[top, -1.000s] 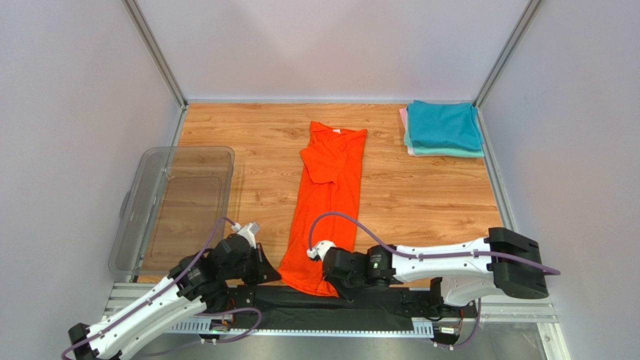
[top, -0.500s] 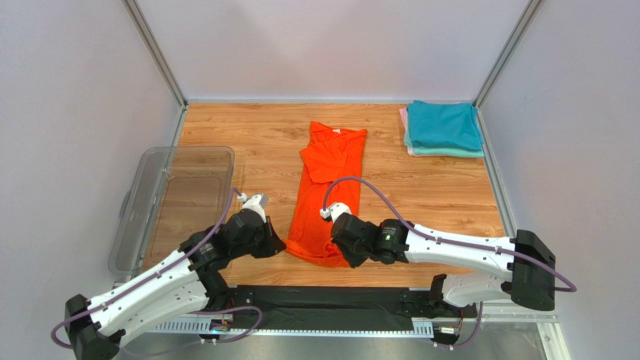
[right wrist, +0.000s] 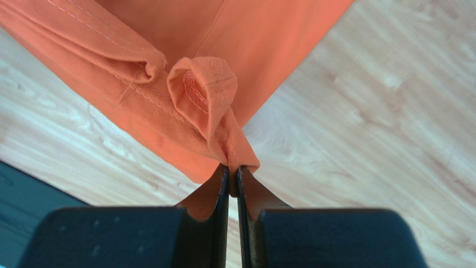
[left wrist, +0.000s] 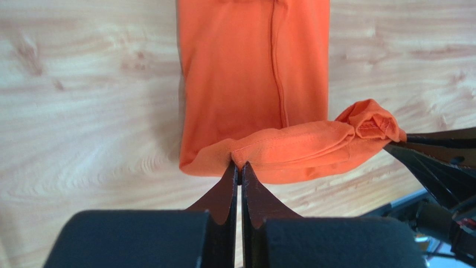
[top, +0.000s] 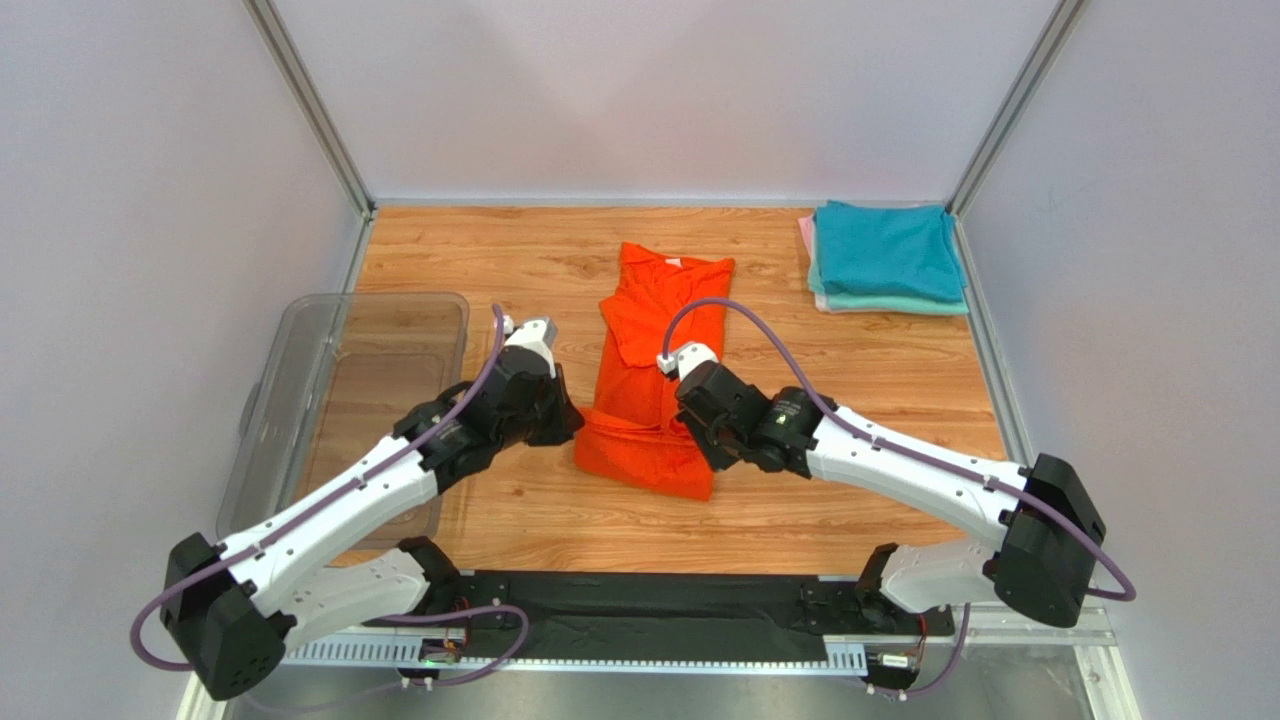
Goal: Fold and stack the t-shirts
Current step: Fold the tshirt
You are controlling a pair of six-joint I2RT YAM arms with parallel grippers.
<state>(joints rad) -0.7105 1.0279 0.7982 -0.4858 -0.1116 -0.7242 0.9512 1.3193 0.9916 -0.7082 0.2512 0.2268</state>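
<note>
A bright orange t-shirt (top: 663,323) lies lengthwise in the middle of the wooden table, its collar at the far end. Its near hem is lifted and doubled back over the body. My left gripper (top: 576,426) is shut on the hem's left corner (left wrist: 246,152); the tips (left wrist: 238,166) pinch the fabric edge. My right gripper (top: 703,437) is shut on the bunched right corner (right wrist: 208,95), with the tips (right wrist: 231,171) closed on the seam. Between the two grippers the hem hangs in a sagging band. Folded t-shirts, teal (top: 887,248) over mint green (top: 897,306) and pale pink (top: 807,234), are stacked at the back right.
A clear plastic tub (top: 373,302) stands along the table's left side, close to my left arm. White walls and metal posts enclose the table. Bare wood (top: 857,390) shows between the orange shirt and the stack.
Both grippers have carried the orange shirt's hem away from the near edge toward the collar. The visible shirt is shorter, its lower part folded over itself.
</note>
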